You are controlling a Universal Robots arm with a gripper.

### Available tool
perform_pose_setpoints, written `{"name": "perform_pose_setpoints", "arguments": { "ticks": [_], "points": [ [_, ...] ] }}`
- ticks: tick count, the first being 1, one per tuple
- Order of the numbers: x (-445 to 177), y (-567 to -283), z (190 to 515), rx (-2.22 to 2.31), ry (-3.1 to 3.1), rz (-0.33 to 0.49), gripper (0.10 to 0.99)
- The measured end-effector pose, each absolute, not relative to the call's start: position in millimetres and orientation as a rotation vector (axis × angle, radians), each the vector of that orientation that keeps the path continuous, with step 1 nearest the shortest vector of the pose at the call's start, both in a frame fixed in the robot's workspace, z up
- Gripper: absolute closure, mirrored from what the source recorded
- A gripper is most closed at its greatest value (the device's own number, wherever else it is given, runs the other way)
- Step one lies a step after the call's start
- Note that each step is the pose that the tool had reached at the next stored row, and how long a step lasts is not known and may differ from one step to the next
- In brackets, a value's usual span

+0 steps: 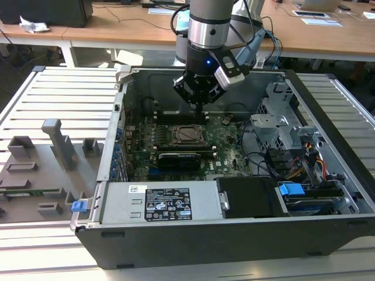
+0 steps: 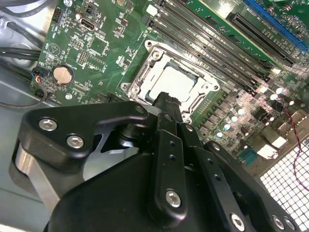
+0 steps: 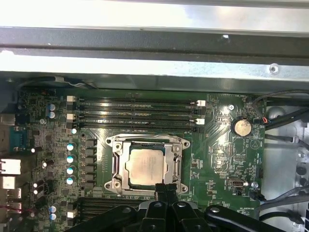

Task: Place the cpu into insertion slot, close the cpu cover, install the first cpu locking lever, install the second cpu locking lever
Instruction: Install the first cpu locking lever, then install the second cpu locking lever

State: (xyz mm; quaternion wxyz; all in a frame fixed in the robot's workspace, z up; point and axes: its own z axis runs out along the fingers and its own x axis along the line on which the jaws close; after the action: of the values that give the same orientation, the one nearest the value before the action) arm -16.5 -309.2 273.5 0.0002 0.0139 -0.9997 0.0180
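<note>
1. The gripper [image 3: 165, 189] hangs just over the socket's edge, jaws closed together, holding nothing.
2. One chip [image 3: 147, 166] lies in the one socket [image 3: 117, 180], under the lowered cover [image 3: 179, 166].

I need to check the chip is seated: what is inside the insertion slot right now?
The cpu lies flat inside the insertion slot, its pale metal face showing through the window of the cpu cover. The gripper hides the slot's near edge.
</note>
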Motion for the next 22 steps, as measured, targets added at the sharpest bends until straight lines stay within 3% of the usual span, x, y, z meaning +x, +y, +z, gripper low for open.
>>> {"name": "perform_pose_setpoints", "arguments": {
  "ticks": [12,19,22],
  "points": [
    [-16.5,-320.5,273.8,0.044,-3.140,0.057,0.976],
    [-17.1,-357.0,265.6,0.044,-3.140,0.049,0.976],
    [-17.2,-357.8,253.5,0.044,-3.140,0.048,0.976]
  ]
}}
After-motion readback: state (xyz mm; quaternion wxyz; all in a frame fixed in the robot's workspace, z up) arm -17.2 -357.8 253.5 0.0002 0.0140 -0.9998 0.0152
